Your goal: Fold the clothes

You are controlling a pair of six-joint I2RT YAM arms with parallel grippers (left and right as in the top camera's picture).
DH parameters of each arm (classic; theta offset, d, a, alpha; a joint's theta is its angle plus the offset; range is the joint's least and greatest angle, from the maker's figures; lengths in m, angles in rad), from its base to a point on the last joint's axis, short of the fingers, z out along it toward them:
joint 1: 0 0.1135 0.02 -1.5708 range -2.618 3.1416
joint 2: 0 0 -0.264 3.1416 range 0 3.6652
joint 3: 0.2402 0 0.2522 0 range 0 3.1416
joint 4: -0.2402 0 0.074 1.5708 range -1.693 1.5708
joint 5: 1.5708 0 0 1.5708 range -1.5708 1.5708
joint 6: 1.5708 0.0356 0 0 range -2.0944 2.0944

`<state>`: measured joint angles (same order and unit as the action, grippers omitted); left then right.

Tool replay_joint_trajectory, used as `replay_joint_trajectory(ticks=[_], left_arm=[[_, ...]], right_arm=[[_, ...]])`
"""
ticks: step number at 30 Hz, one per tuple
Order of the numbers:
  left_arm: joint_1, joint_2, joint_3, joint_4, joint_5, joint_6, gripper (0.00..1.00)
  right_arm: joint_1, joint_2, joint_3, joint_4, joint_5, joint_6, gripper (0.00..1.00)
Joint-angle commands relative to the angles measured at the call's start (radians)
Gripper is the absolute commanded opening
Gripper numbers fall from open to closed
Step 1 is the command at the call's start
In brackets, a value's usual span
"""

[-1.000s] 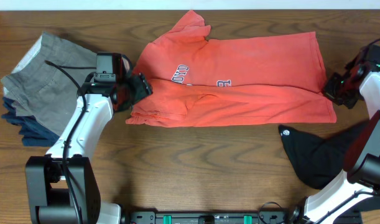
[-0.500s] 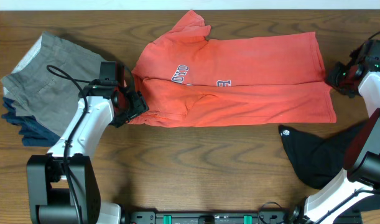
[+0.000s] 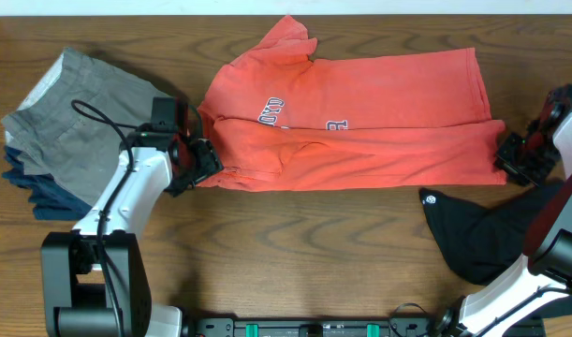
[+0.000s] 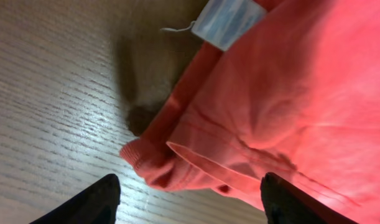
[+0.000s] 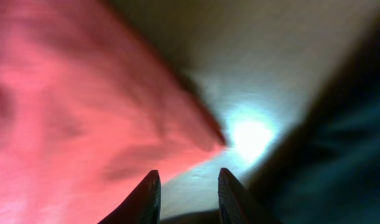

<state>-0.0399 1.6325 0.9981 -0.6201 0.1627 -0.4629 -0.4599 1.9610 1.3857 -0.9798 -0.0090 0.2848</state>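
The coral-red T-shirt [image 3: 360, 122] lies folded lengthwise across the table, its lettering partly tucked under. My left gripper [image 3: 199, 161] hovers at the shirt's near-left corner, and its jaws stand wide open. In the left wrist view that gripper [image 4: 190, 186] frames the bunched hem corner [image 4: 158, 165], with nothing held. My right gripper [image 3: 510, 161] sits at the shirt's near-right corner. The right wrist view shows this gripper [image 5: 188, 186] open a little over bare wood, beside the shirt's corner [image 5: 196, 134]. A black garment [image 3: 482, 234] with a small white logo lies at the front right.
A stack of grey shorts [image 3: 66, 131] over dark blue clothes [image 3: 42, 192] sits at the far left, just behind my left arm. A white care label [image 4: 230, 22] pokes out from the shirt's edge. Brown wood table [image 3: 295, 243] runs along the front.
My right gripper has let go, opened slightly and dropped from the shirt's right edge to its near-right corner. My left gripper has slid toward the near-left corner, still open.
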Motion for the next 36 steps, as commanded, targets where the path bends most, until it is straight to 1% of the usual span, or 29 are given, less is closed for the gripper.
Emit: replay_joint_trajectory(ticks=[1,3,6,9,12,14,15,17,18,19,20,22,25,28,32,36], left_arm=[[0.006,0.013,-0.044,0.026,-0.028,0.017,0.77],[0.006,0.013,-0.068,0.054,-0.028,0.017,0.79],[0.006,0.013,-0.103,0.104,-0.027,0.017,0.82],[0.006,0.013,-0.126,0.142,-0.027,0.017,0.83],[0.006,0.013,-0.131,0.163,-0.026,0.017,0.83],[0.006,0.013,-0.131,0.175,-0.026,0.017,0.82],[0.006,0.013,-0.131,0.181,-0.026,0.017,0.79],[0.006,0.013,-0.131,0.193,-0.027,0.017,0.65],[0.006,0.013,-0.131,0.198,-0.027,0.017,0.56],[0.006,0.013,-0.131,0.201,-0.027,0.017,0.47],[0.006,0.013,-0.131,0.204,-0.029,0.016,0.38],[0.006,0.013,-0.131,0.203,-0.03,0.017,0.29],[0.006,0.013,-0.131,0.186,-0.038,0.017,0.06],[0.006,0.013,-0.131,0.123,-0.099,0.017,0.06],[0.01,0.013,-0.131,0.012,-0.234,0.017,0.06],[0.03,0.013,-0.13,-0.066,-0.242,0.016,0.06]], right_arm=[[-0.001,-0.003,-0.018,-0.002,0.117,0.029,0.31],[-0.001,-0.003,-0.033,0.013,0.116,0.029,0.31],[0.001,-0.003,-0.077,0.074,0.114,0.029,0.39],[0.002,-0.003,-0.145,0.156,0.073,0.029,0.47],[0.002,-0.003,-0.219,0.232,0.031,0.029,0.46],[0.002,-0.003,-0.258,0.272,0.027,0.035,0.41],[0.002,-0.003,-0.269,0.285,0.027,0.036,0.35],[0.002,-0.003,-0.286,0.301,0.028,0.037,0.15],[0.001,-0.003,-0.288,0.3,0.028,0.037,0.05],[0.001,-0.003,-0.288,0.299,0.028,0.037,0.01],[0.0,-0.003,-0.288,0.299,0.028,0.037,0.01],[-0.003,-0.003,-0.288,0.296,0.028,0.037,0.01],[-0.009,-0.003,-0.288,0.291,0.038,0.055,0.01],[-0.028,-0.003,-0.288,0.274,0.08,0.082,0.01],[-0.075,-0.003,-0.288,0.222,0.131,0.119,0.01],[-0.124,-0.003,-0.288,0.197,0.129,0.13,0.01]])
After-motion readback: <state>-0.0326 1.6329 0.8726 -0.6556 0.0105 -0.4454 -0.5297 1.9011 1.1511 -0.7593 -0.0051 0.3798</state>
